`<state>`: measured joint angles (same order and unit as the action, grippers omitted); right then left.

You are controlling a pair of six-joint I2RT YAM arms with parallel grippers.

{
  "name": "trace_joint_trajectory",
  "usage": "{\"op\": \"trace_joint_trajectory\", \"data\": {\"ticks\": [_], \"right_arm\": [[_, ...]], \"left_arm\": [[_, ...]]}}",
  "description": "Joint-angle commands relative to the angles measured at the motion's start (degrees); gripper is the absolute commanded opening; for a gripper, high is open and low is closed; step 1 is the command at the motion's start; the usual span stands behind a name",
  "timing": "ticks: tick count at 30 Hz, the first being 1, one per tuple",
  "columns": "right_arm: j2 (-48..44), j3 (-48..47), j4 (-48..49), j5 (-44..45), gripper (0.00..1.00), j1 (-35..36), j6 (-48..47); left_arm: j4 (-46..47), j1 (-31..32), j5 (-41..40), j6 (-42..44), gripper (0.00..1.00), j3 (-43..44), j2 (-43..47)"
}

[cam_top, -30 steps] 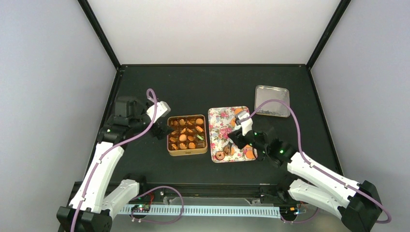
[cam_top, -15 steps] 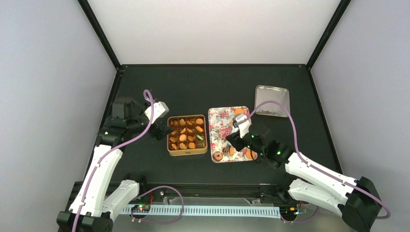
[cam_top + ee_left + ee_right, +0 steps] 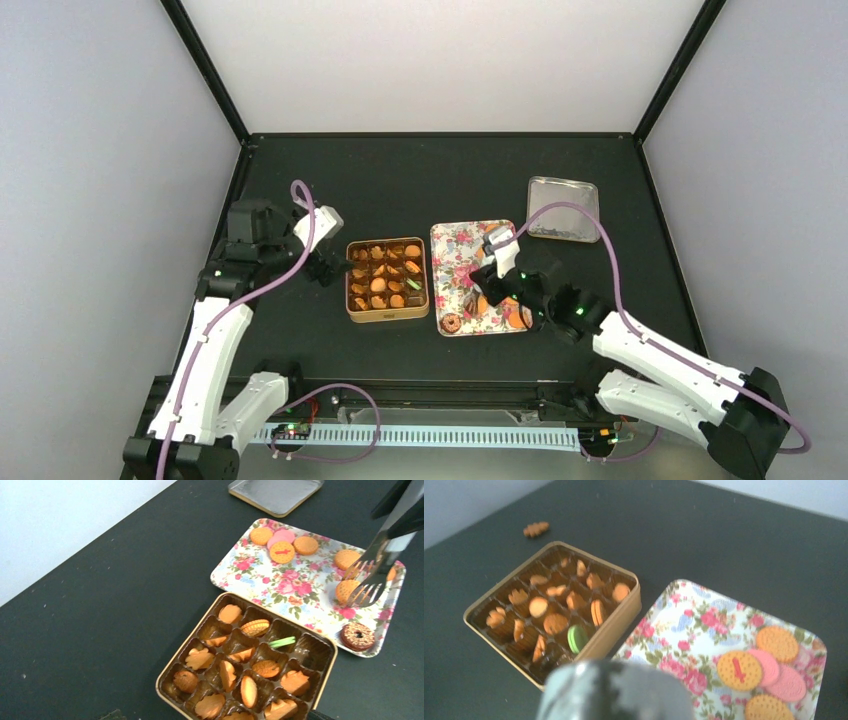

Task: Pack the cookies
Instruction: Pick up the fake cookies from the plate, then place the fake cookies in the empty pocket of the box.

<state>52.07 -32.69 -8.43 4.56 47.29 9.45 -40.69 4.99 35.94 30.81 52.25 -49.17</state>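
The square gold tin (image 3: 388, 314) holds several orange cookies (image 3: 230, 614) and a green one (image 3: 281, 642) in brown cups. It also shows in the right wrist view (image 3: 616, 630). The floral tray (image 3: 452, 250) carries round orange cookies (image 3: 305, 545), pink ones (image 3: 285, 534) and a brown ring cookie (image 3: 357, 636). My right gripper (image 3: 489, 284) hangs over the tray, shut on metal tongs (image 3: 372, 572) whose tips sit at an orange cookie (image 3: 348, 591). The tongs blur the bottom of the right wrist view (image 3: 616, 692). My left gripper (image 3: 325, 266) is open and empty at the tin's left side.
A silver tin lid (image 3: 563, 208) lies at the back right. One loose leaf-shaped cookie (image 3: 536, 529) lies on the black table beyond the tin. Black frame posts stand at the table's back corners.
My right gripper has moved a little left and farther over the tray. My left gripper has drawn back slightly to the left of the tin.
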Motion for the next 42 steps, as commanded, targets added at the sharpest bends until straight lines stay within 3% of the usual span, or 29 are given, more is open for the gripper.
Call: {"op": "trace_joint_trajectory", "data": {"ticks": [1, 6, 13, 20, 36, 42], "right_arm": [[-0.2, -7.8, 0.8, -0.2, 0.17, 0.5, -2.5], [5.6, -14.4, 1.8, -3.9, 0.16, 1.3, -3.4], [17.9, -23.1, 5.1, -5.9, 0.16, 7.7, -5.0], [26.2, -26.3, 8.3, -6.4, 0.20, 9.8, -4.8], [26.5, -24.6, 9.0, -4.8, 0.40, 9.8, -4.9], [24.6, -23.7, 8.8, -5.2, 0.43, 9.8, -4.6]], "left_arm": [[0.1, -3.5, -0.5, -1.5, 0.97, 0.9, -1.4], [-0.1, -6.2, 0.6, -1.9, 0.97, 0.5, -1.4], [-0.6, -7.2, 1.0, -1.2, 0.96, 0.0, 0.3], [-1.3, -7.3, 1.4, -0.3, 0.97, -0.2, 0.7], [-0.5, -7.3, 2.7, -0.3, 0.99, -0.6, -0.6], [-0.9, -7.3, 3.3, -0.6, 0.99, -0.4, -0.5]]}}
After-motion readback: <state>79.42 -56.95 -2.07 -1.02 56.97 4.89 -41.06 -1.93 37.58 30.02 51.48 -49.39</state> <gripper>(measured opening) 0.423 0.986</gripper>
